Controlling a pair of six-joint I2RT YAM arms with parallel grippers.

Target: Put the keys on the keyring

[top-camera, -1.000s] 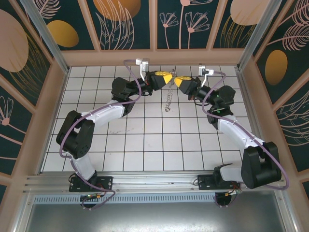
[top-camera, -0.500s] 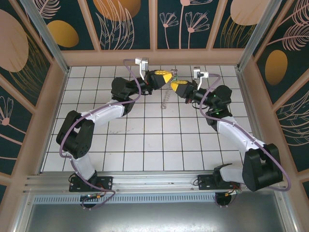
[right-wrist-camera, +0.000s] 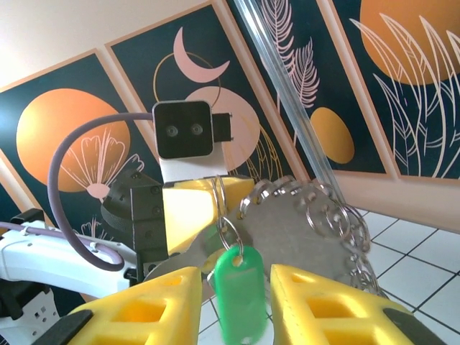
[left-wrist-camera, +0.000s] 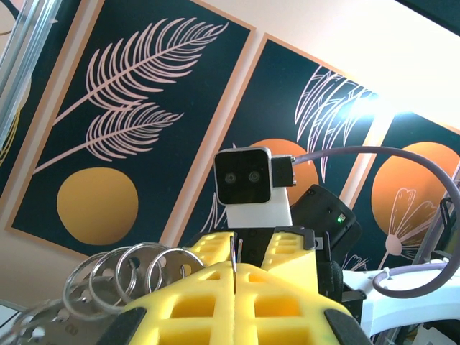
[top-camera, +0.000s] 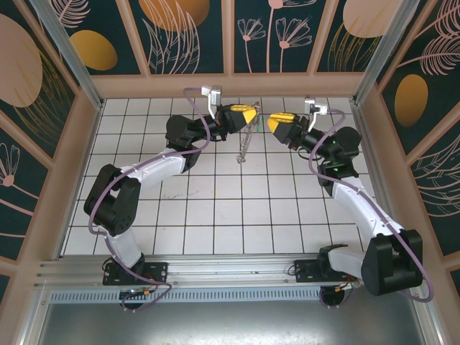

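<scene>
Key (right-wrist-camera: 237, 291) just in front of parted right jaws, on keyring (right-wrist-camera: 295, 223) in left jaws.

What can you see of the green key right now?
The green key shows a bright green, plastic-looking oblong head with rounded ends and a hole near its upper end. It hangs upright from a small silvery split ring, which seems to link into the ring cluster of the keyring held by the shut left end effector. The head hangs just beyond the yellow fingertips of the open right end effector, apparently unclamped. No blade can be made out.
</scene>
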